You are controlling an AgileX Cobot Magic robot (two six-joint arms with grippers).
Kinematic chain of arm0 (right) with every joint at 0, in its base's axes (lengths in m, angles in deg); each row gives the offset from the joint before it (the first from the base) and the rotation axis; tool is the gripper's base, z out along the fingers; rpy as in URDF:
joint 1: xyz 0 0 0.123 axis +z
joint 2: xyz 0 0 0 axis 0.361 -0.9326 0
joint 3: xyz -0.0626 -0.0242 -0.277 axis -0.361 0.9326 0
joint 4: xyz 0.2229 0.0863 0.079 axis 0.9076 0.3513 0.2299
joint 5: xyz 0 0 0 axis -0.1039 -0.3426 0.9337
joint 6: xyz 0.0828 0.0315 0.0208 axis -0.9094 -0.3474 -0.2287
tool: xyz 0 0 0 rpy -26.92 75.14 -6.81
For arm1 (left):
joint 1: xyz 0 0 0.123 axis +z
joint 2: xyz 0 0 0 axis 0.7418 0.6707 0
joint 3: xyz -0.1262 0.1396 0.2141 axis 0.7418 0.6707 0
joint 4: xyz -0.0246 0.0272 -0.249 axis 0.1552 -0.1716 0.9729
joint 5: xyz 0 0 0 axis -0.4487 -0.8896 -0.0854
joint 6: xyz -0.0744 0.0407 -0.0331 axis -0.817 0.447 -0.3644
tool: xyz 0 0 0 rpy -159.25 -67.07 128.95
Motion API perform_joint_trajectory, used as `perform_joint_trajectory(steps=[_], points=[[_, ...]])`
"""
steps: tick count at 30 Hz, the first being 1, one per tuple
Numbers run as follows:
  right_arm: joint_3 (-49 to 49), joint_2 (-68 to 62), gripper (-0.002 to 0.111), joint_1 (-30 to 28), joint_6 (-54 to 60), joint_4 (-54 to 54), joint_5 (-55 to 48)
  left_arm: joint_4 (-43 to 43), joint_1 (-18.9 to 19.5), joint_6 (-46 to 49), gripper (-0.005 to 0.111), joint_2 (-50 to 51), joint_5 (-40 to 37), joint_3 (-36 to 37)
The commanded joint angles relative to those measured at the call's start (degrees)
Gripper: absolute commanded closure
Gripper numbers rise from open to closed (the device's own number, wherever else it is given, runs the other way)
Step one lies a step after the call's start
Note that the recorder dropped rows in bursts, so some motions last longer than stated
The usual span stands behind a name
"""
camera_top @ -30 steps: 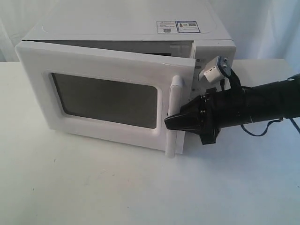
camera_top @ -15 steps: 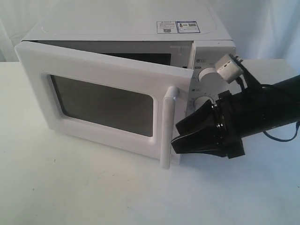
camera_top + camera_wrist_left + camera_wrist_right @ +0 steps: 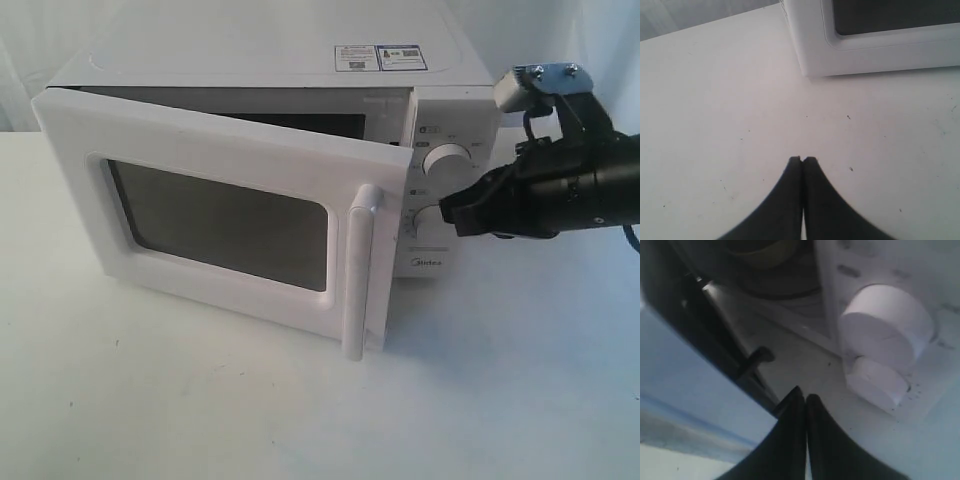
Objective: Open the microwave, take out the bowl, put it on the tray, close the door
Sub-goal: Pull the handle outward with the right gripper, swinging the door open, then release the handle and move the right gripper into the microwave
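The bowl (image 3: 760, 252) was probably that curved yellowish rim deep in the cavity in the right wrist view, but it's too blurry to swear by. The door (image 3: 220, 130) stood partly ajar, with its upright handle (image 3: 358, 270) out front of the microwave (image 3: 270, 50). Right gripper (image 3: 446, 212) was way nearer, pinched closed on nothing by the lower dial (image 3: 428, 216), so the gap lay to its left in the exterior view. Left gripper (image 3: 803, 160) hung over the table (image 3: 715, 100), also closed and empty.

left end effector (image 3: 802, 159): closed | right end effector (image 3: 805, 395): closed
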Motion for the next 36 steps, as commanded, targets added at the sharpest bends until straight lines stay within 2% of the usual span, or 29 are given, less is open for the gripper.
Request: perform_joint_trajectory(steps=[1, 4, 6, 7, 11, 15, 18, 26, 36], points=[[0.2, -4.3, 0.108, 0.7, 4.2, 6.7, -1.1, 0.3, 0.0, -0.3, 0.107, -0.2, 0.0, 0.2], [0.1, -10.0, 0.108, 3.1, 17.2, 15.2, -4.3, 0.3, 0.0, -0.3, 0.107, -0.2, 0.0, 0.2], [0.1, -12.2, 0.108, 4.0, 19.9, 18.5, -0.1, 0.3, 0.0, -0.3, 0.107, -0.2, 0.0, 0.2], [0.1, -12.5, 0.108, 4.0, 19.9, 18.5, -0.5, 0.3, 0.0, -0.3, 0.107, -0.2, 0.0, 0.2], [0.2, -12.2, 0.108, 4.0, 19.8, 16.5, -15.5, 0.3, 0.0, -0.3, 0.107, -0.2, 0.0, 0.2], [0.2, -12.2, 0.108, 4.0, 18.1, 14.0, -25.8, 0.3, 0.0, -0.3, 0.107, -0.2, 0.0, 0.2], [1.4, -12.2, 0.108, 5.3, 18.4, 14.9, -29.1, 0.3, 0.0, -0.3, 0.107, -0.2, 0.0, 0.2], [6.8, -12.2, 0.108, 14.8, 26.1, 27.0, -29.3, 0.3, 0.0, -0.3, 0.107, -0.2, 0.0, 0.2], [8.1, -12.2, 0.108, 29.8, 31.0, 34.7, -27.7, 0.3, 0.0, -0.3, 0.107, -0.2, 0.0, 0.2]])
